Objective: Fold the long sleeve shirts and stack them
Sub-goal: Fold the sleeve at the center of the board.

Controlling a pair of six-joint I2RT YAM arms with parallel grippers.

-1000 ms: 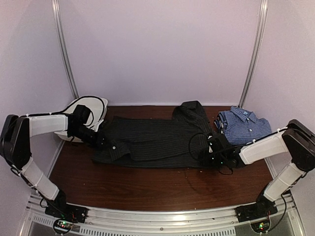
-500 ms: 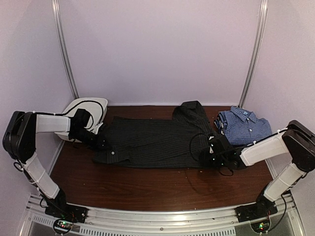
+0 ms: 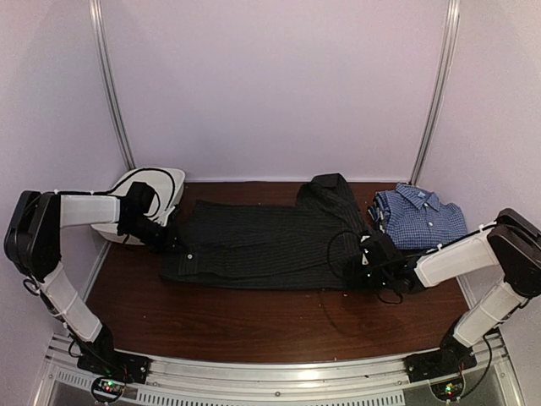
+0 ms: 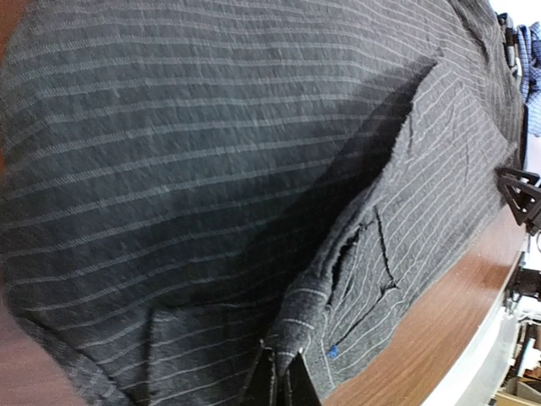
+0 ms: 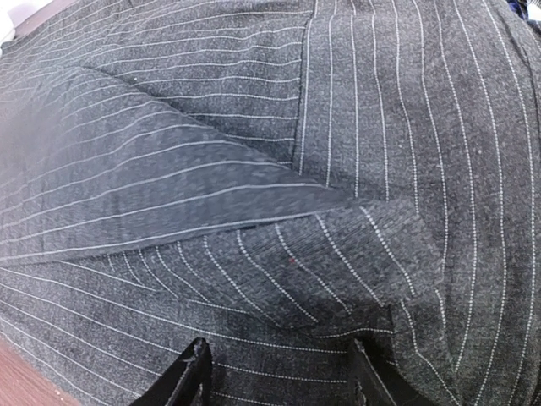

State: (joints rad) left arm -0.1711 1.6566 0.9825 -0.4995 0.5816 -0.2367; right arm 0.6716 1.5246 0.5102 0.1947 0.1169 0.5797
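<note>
The black pinstriped shirt (image 3: 262,244) lies spread across the middle of the brown table, one part bunched at the back (image 3: 331,191). The blue-and-white check shirt (image 3: 420,216) lies folded at the back right. My left gripper (image 3: 175,242) is at the black shirt's left edge, shut on a fold of its cloth (image 4: 317,309); my left gripper's tips (image 4: 280,376) pinch that fold. My right gripper (image 3: 355,269) is at the shirt's right end; in the right wrist view my right gripper (image 5: 283,372) is open, its fingers (image 5: 193,375) wide apart over the pinstriped cloth (image 5: 279,194).
A white oval tub (image 3: 148,190) stands at the back left, behind my left arm. Bare brown table (image 3: 254,326) runs along the front. Metal frame posts (image 3: 112,85) and lilac walls close in the back and sides.
My left gripper has drawn the black shirt's left edge slightly left and back, flattening the cloth. My right gripper has edged a little nearer over the shirt's right end.
</note>
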